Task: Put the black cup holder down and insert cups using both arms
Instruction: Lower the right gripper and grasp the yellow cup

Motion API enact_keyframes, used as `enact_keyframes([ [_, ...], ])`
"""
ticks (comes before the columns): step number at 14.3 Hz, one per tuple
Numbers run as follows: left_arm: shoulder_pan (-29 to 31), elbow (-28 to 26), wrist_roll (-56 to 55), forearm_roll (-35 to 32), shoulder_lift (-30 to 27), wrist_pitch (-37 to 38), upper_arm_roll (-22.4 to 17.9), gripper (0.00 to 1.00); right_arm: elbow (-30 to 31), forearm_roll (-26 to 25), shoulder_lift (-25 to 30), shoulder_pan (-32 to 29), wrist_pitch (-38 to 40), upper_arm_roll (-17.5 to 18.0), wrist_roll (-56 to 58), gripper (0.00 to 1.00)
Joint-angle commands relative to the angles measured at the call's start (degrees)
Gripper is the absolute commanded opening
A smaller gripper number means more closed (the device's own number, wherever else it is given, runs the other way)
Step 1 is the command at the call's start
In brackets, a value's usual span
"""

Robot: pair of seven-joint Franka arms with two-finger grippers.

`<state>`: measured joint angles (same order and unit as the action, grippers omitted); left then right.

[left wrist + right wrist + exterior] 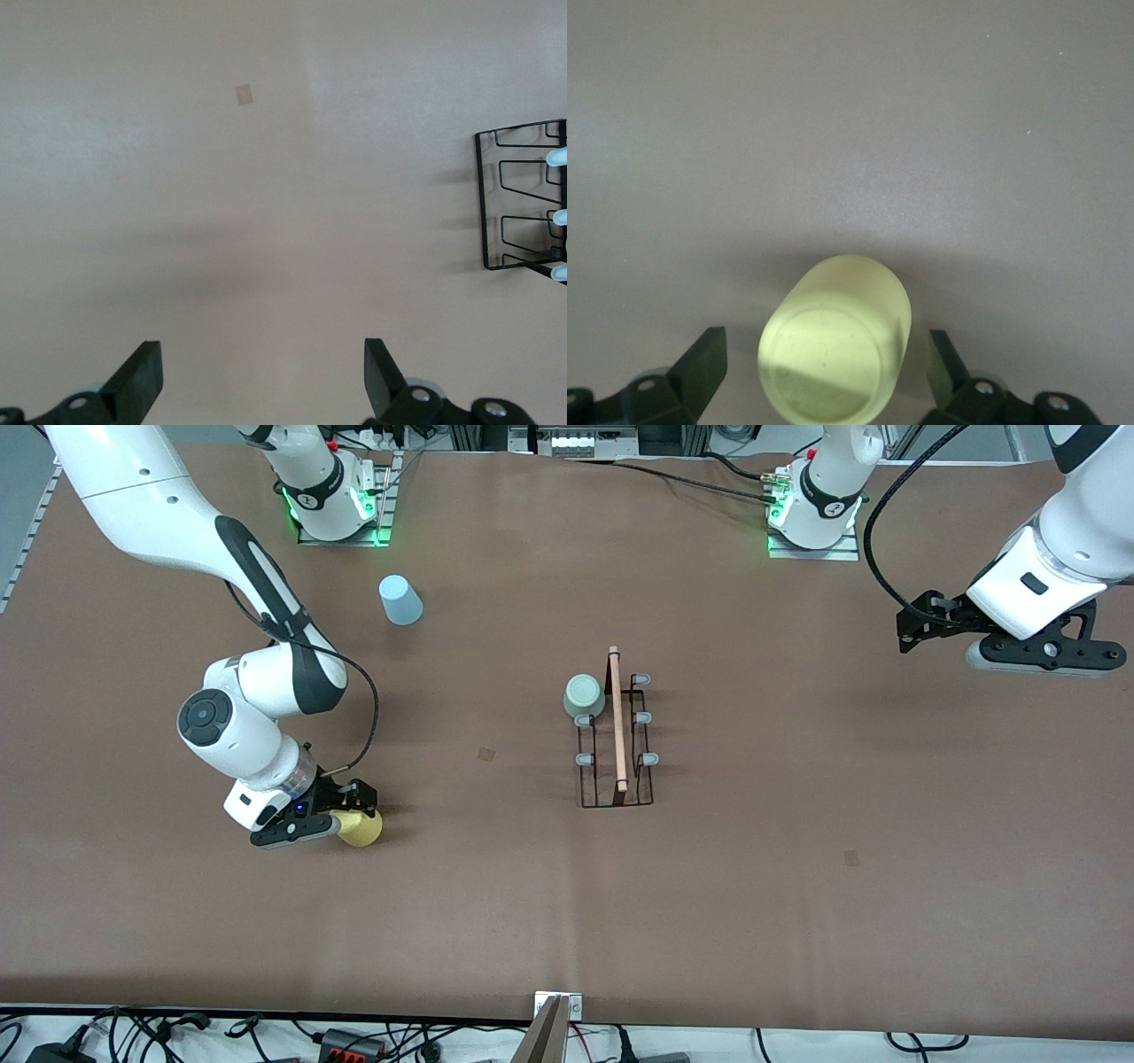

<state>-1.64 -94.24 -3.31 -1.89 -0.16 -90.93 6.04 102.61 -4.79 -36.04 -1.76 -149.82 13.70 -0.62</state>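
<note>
My right gripper (354, 815) is low above the table (797, 886), well toward the right arm's end from the rack and a little nearer the front camera than it. The fingers (700, 363) are spread wide on either side of the yellow cup (834, 341), which stands upside down between them with a gap showing at each side, so I am around it without pinching it. In the front view that yellow cup (361, 829) shows just under the gripper.

My left gripper (921, 624) waits in the air over bare table, well toward the left arm's end from the rack. Its fingers (142, 376) are also spread wide, with nothing between them.

The rack (617, 731) stands near the middle of the table, its wooden handle running from the arms' bases toward the front camera, with pale capped pegs on both sides. From my left wrist, 1 long side of the rack (523, 199) shows at the edge of the view.

The green cup (585, 696) sits upside down on the rack, touching the handle on the side toward the right arm's end, at the end farther from the front camera. The blue cup (400, 600) stands upside down on the table, farther from the front camera than the rack and toward the right arm's end.
</note>
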Motion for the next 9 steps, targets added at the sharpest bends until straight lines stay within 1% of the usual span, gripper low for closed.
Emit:
enact_keyframes([
  [1, 0.4, -0.1, 0.0, 0.8, -0.8, 0.8, 0.2, 1.00, -0.5, 0.6, -2.3, 0.1, -4.0, 0.0, 1.1, 1.00],
  [3, 0.4, -0.1, 0.0, 0.8, -0.8, 0.8, 0.1, 1.00, -0.5, 0.6, -2.7, 0.2, -5.5, 0.0, 0.9, 1.00],
  [7, 0.4, -0.1, 0.0, 0.8, -0.8, 0.8, 0.1, 1.00, -0.4, 0.5, -2.9, 0.2, -5.3, -0.1, 1.3, 1.00],
  [8, 0.4, -0.1, 0.0, 0.8, -0.8, 0.8, 0.2, 1.00, -0.3, 0.5, -2.9, 0.2, -5.2, -0.2, 1.7, 0.91],
  [9, 0.4, -0.1, 0.0, 0.8, -0.8, 0.9, 0.2, 1.00, -0.2, 0.5, -2.8, 0.2, -5.1, -0.2, 1.8, 0.73],
])
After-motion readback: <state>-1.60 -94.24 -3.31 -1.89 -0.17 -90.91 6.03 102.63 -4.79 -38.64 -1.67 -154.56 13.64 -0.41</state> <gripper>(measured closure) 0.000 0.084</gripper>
